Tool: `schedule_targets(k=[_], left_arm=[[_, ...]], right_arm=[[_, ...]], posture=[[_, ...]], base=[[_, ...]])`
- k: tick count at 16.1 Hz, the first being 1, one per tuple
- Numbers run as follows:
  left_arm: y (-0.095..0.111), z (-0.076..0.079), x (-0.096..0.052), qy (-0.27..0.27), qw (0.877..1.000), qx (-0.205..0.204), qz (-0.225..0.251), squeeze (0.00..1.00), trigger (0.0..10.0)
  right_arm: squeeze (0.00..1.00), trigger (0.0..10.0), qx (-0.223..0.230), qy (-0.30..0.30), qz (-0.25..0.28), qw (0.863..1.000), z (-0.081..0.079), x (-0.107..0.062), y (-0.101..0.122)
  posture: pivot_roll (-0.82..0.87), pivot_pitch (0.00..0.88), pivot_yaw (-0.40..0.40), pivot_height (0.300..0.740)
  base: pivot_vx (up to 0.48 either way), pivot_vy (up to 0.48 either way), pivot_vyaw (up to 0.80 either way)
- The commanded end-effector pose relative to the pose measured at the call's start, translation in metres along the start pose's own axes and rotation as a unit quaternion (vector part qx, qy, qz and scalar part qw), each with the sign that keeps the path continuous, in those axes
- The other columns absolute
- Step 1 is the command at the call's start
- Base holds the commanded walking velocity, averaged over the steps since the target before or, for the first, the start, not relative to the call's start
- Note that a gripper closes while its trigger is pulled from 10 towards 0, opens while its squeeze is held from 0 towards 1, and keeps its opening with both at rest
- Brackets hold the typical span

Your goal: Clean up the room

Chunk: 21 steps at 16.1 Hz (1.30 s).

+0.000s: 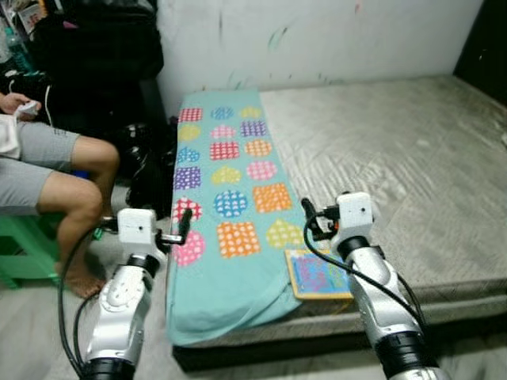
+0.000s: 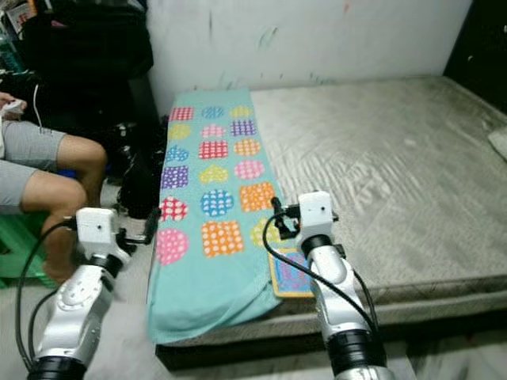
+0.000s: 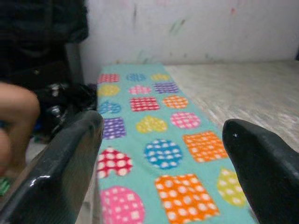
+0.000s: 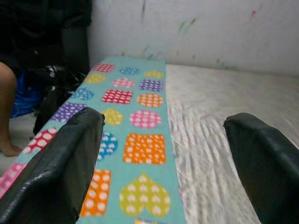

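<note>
— From the left eye view, what do you see?

— A bed (image 1: 412, 150) with a grey quilted mattress runs back to a white wall (image 1: 317, 36). Along its left side lies a teal blanket (image 1: 226, 198) printed with dotted hearts, squares and circles; its near end hangs over the bed's front edge. A colourful book (image 1: 315, 275) lies flat on the mattress near the front edge, touching the blanket's right border. The left tool (image 1: 184, 226) hovers over the blanket's left edge, near the pink circle, holding nothing. The right tool (image 1: 310, 220) hangs above the blanket's right border, just behind the book, also holding nothing. A person sits at the left on a green stool (image 1: 24, 249), bare knee (image 1: 83, 198) forward, something white in the hand (image 1: 22, 107).

— And the right eye view?

— The same scene. Dark bags (image 2: 139, 178) are piled on the floor between the person's leg and the bed. A pale object shows at the bed's far right edge; I cannot tell what it is.

— The left wrist view?

— Its two black fingers (image 3: 65, 163) stand wide apart with nothing between them. Beyond them the blanket stretches toward the wall, with the person's knee blurred off to one side.

— The right wrist view?

— Again both fingers (image 4: 60, 163) are spread wide and hold nothing. Between them I see the blanket's edge meeting the bare grey mattress, a yellow heart nearest the camera.
</note>
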State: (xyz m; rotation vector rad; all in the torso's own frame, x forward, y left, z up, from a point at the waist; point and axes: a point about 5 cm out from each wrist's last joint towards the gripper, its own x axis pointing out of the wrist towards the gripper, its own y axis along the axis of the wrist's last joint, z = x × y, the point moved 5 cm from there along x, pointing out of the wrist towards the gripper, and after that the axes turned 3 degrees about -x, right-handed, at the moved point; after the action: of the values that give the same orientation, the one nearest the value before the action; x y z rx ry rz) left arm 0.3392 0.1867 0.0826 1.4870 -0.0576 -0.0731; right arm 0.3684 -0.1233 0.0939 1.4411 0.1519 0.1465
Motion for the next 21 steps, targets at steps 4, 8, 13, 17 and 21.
schedule_targets(k=[4, 8, 13, 17, 21], left_arm=[[0.0002, -0.0044, 0.0006, 0.008, 1.0, 0.0, -0.002, 0.0, 10.0], [-0.0004, -0.0036, 0.0005, 0.006, 1.0, 0.004, -0.003, 0.0, 10.0], [0.0003, -0.0042, 0.0007, 0.009, 1.0, 0.001, -0.002, 0.0, 10.0], [0.0006, -0.0042, 0.001, 0.009, 1.0, 0.0, -0.001, 0.0, 10.0], [0.0028, -0.0037, 0.0003, 0.005, 1.0, -0.014, 0.008, 0.0, 10.0]], right_arm=[[0.0, 10.0, -0.002, 0.015, 0.014, 1.0, -0.007, 0.0039, 0.0084], [0.0, 10.0, -0.008, 0.018, 0.013, 1.0, -0.0083, 0.0038, 0.0079], [0.0, 10.0, -0.006, 0.016, 0.013, 1.0, -0.0076, 0.004, 0.0081], [0.0, 10.0, -0.007, 0.016, 0.012, 1.0, -0.0076, 0.0041, 0.0081], [0.0, 10.0, -0.007, 0.015, 0.011, 1.0, -0.0076, 0.0038, 0.0071]], posture=[[-0.1, 0.006, 0.017, 0.74], [-0.1, 0.004, 0.017, 0.74], [-0.1, 0.012, 0.016, 0.74], [-0.1, 0.014, 0.016, 0.74], [-0.1, 0.014, 0.016, 0.74]], base=[[0.0, 0.0, 0.0], [0.0, -0.12, 0.12], [0.0, -0.48, 0.46], [0.0, -0.409, 0.45], [0.0, -0.068, 0.11]])
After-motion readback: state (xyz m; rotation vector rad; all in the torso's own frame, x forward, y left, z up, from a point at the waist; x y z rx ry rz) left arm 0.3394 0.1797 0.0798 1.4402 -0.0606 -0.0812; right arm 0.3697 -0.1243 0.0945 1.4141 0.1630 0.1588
